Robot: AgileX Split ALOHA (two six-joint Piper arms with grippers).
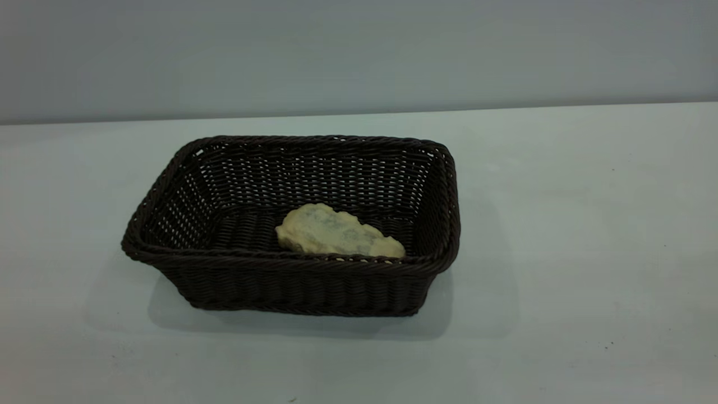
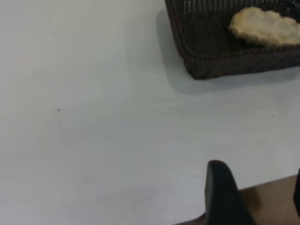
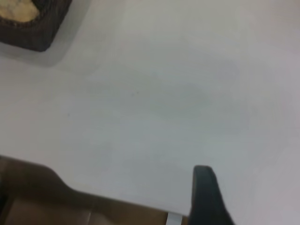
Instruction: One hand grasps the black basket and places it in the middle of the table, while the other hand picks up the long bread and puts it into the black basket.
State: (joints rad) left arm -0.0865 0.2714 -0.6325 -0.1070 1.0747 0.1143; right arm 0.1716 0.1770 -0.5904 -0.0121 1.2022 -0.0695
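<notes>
Well ahead of the left hand [image 2: 255, 197], which holds nothing, the black basket [image 1: 291, 280] sits mid-counter [image 1: 561, 224] with the long bread [image 1: 336, 233] inside, pale side up. Right hand [image 3: 206, 197]: empty, away from both. Task looks finished.

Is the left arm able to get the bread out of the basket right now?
Probably yes. The long bread lies uncovered in the open black basket, with bare table between the basket and the left pincer, which sits back at the table edge.
</notes>
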